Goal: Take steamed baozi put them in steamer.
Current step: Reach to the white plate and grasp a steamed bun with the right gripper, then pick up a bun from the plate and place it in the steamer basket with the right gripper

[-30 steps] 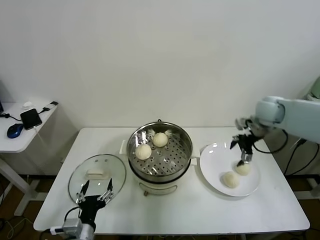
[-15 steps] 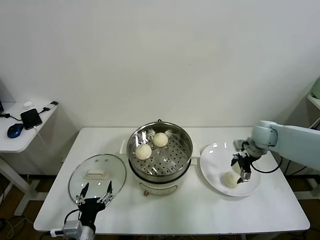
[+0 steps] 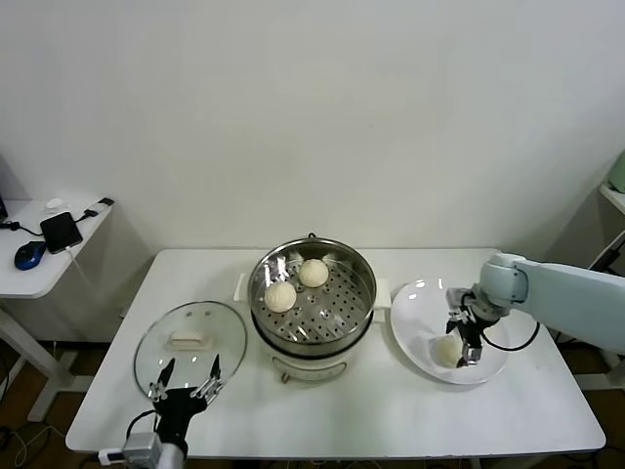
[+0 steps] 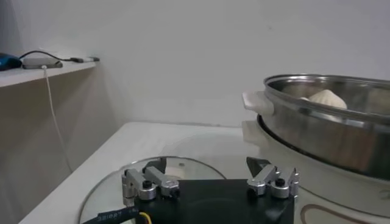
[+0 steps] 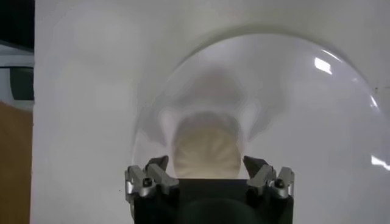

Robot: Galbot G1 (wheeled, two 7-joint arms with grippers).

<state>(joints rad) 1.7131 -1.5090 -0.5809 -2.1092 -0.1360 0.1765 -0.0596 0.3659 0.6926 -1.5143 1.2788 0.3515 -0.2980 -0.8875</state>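
Note:
Two steamed baozi [image 3: 312, 273] [image 3: 280, 296] lie on the perforated tray of the shiny steamer [image 3: 312, 337]. My right gripper [image 3: 465, 342] is down on the white plate [image 3: 415, 313], close beside a baozi [image 3: 445, 350]. In the right wrist view a baozi [image 5: 207, 149] sits between the open fingers of that gripper [image 5: 206, 162], with a narrow gap on each side. My left gripper [image 3: 186, 376] waits open at the table's front left, over the near edge of the glass lid [image 3: 190, 337]. The left wrist view shows the steamer [image 4: 329, 134] with a baozi [image 4: 326, 97] above its rim.
The glass lid [image 4: 109, 182] with its white handle lies flat to the steamer's left. A side table [image 3: 39, 278] at far left holds a phone and a mouse. The plate [image 5: 304, 91] sits near the table's right end.
My right gripper came down from above the plate's far side onto the plate and now straddles a baozi, its fingers narrowing. One of the two plate baozi is now covered. Left arm unmoved.

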